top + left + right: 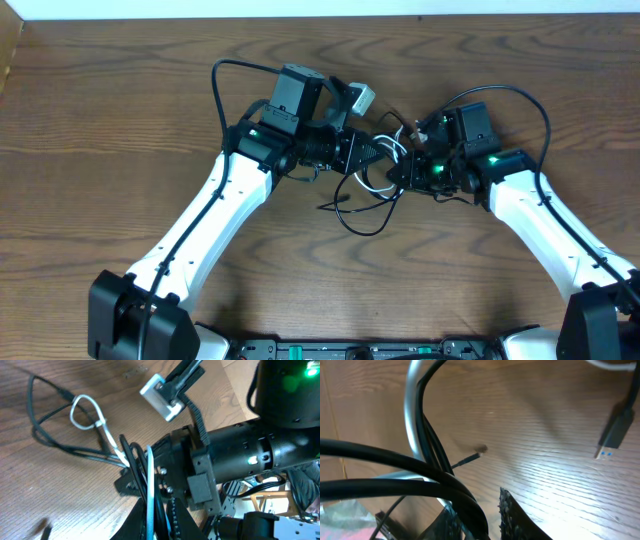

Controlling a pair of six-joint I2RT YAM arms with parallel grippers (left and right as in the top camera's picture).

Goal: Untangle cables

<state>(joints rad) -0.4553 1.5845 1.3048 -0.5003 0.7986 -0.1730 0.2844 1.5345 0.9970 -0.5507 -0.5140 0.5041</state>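
The white cable [388, 158] and black cable [362, 214] lie tangled between my two arms at the table's middle. My left gripper [372, 150] is shut on both cables, which run straight between its fingers [152, 520] in the left wrist view. A white loop [82, 407] and black loops [45, 435] trail on the wood beyond. My right gripper [405, 170] meets it tip to tip. In the right wrist view its fingers [479, 517] are closing on a black cable [465, 497], with a narrow gap on the right. The white cable [414, 425] arcs above.
A black USB plug with a blue insert [614, 430] lies on the wood to the right, and a thin plug tip [479, 451] near the middle. The right arm's body [260, 455] fills the left wrist view close ahead. The wooden table [100, 120] spreads all round.
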